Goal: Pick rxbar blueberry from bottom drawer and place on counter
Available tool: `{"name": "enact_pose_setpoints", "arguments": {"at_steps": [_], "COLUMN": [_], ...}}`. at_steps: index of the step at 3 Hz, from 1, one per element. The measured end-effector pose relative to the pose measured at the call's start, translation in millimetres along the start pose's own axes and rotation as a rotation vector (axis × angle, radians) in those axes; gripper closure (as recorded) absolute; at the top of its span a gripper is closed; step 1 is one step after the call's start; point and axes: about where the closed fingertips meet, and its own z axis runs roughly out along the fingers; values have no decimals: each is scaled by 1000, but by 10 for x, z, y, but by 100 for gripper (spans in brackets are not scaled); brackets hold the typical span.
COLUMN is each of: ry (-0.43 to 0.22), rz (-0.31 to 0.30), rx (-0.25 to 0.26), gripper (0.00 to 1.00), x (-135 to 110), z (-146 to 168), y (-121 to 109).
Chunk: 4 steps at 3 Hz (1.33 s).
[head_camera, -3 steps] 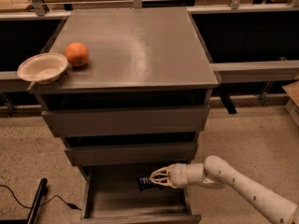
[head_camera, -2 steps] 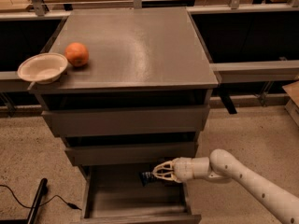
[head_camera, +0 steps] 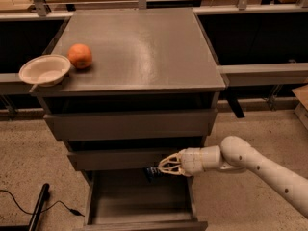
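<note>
Camera view, gripper (head_camera: 162, 167) higher than before, fingers clamped on rxbar blueberry (head_camera: 152, 172), above open bottom drawer (head_camera: 139, 224)

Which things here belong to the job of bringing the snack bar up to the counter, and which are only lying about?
For the job: rxbar blueberry, gripped by the tool above the open bottom drawer; counter.
Just lying about: orange and bowl, at the counter's left edge.
</note>
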Motion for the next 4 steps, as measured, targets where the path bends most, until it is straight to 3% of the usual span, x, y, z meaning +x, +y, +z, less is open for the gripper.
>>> {"name": "enact_pose_setpoints", "arguments": {"at_steps": [3, 4], "ry": [122, 108], "rz": [-141, -149], "rx": [70, 73], "gripper": [100, 100], "x": [-1013, -1046], "z": [-696, -705], "y": [-552, -605]}}
